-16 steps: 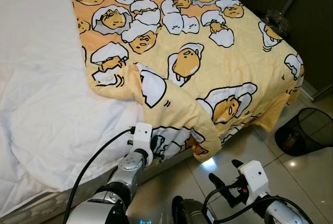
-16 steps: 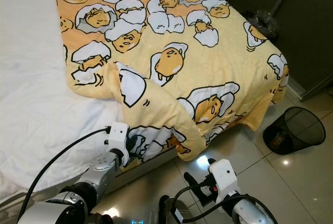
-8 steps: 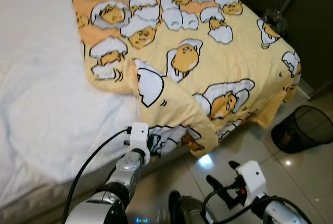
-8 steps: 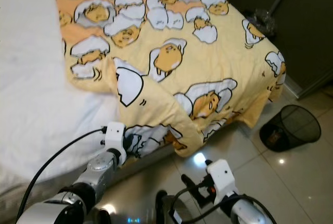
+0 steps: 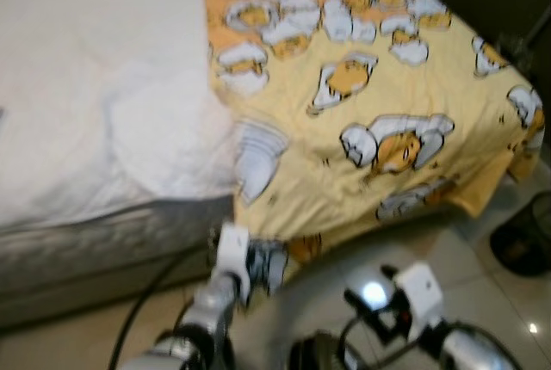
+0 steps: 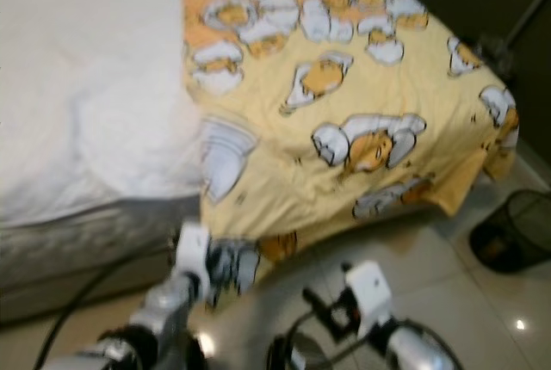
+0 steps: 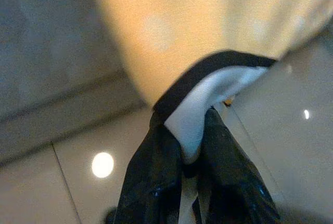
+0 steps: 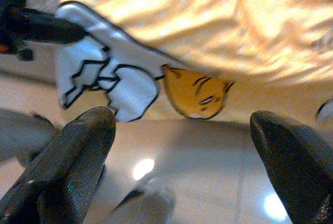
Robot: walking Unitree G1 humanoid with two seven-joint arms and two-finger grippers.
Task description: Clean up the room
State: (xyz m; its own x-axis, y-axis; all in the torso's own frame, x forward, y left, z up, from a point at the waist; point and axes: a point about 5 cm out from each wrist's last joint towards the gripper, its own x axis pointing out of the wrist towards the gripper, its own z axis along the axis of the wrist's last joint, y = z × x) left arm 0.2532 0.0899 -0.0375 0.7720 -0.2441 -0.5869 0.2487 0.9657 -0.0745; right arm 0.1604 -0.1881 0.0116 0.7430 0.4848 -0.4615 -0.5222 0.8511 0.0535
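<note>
A yellow blanket (image 5: 370, 120) printed with egg characters covers the right part of the bed, and its near edge hangs down over the bed's side. My left gripper (image 5: 258, 267) is shut on that hanging edge, low by the bed; in the left wrist view the fingers (image 7: 156, 182) pinch a white, black-edged fold of the blanket (image 7: 203, 109). My right gripper (image 5: 370, 297) is open above the floor tiles, a little right of the left one. Its fingers (image 8: 73, 151) stand wide apart in the right wrist view, facing the blanket's hem (image 8: 156, 78).
A white sheet (image 5: 95, 95) covers the left part of the bed, above the grey mattress side (image 5: 95, 249). A black mesh waste bin (image 6: 512, 237) stands on the glossy floor tiles (image 6: 430, 258) at the right. Dark furniture stands behind the bed's far corner.
The whole picture has shifted and blurred, so the camera has moved. The folded-over blanket corner now hangs flat over the bed's side, still pinched by my left gripper. The right gripper stays open.
</note>
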